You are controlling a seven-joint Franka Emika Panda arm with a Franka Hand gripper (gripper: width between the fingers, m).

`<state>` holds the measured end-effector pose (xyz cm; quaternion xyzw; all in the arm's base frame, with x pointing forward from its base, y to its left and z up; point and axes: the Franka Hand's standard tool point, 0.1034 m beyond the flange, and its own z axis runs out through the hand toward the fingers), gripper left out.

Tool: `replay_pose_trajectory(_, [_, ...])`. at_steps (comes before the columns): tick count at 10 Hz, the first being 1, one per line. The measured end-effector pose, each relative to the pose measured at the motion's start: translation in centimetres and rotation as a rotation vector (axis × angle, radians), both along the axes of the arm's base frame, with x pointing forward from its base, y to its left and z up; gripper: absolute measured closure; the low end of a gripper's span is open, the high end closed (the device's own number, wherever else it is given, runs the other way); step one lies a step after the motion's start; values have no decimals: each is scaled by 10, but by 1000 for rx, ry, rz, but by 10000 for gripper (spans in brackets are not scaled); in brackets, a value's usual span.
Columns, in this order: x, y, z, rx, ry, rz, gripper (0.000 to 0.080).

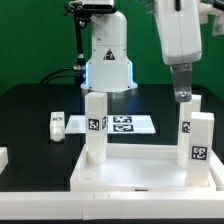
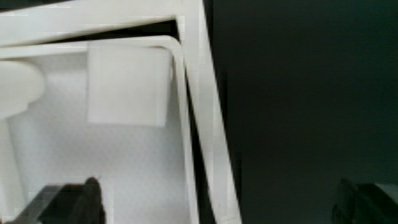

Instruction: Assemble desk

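Note:
The white desk panel (image 1: pixel 135 172) lies flat at the front of the table with its rim up. Three white tagged legs stand upright on it: one at the exterior view's left (image 1: pixel 95 125), one at the front right (image 1: pixel 200 140) and one behind that (image 1: pixel 186 120). A fourth leg (image 1: pixel 57 124) lies loose on the table. My gripper (image 1: pixel 183 92) hangs over the panel's front rim. In the wrist view the gripper (image 2: pixel 217 206) is open and empty, its dark fingertips (image 2: pixel 68 202) wide apart over the panel's rim (image 2: pixel 199 130), with a leg top (image 2: pixel 128 85) showing.
The marker board (image 1: pixel 125 124) lies behind the panel. The robot base (image 1: pixel 107 55) stands at the back. A white piece (image 1: pixel 3 157) shows at the exterior view's left edge. The table top is black.

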<state>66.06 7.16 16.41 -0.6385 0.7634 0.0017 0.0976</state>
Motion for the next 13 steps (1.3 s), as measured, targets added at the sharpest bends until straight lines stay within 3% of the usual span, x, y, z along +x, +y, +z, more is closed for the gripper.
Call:
replay_pose_trajectory(3, [0,0,-2,-4,0,6,151])
replay_pose_trajectory(5, [-6,-7,4,-10,-16,101,151])
replay_pose_trajectory(6, [-17,-15,10,-15,-28,200,151])
replay_pose_trajectory(7, [-44,-25,6,5,-24,304,151])
replay_pose_trajectory(8, [-55,-29,4,7,-14,335,151])
replay_pose_trajectory(13, [-58,-32,1,-55,-79,795,151])
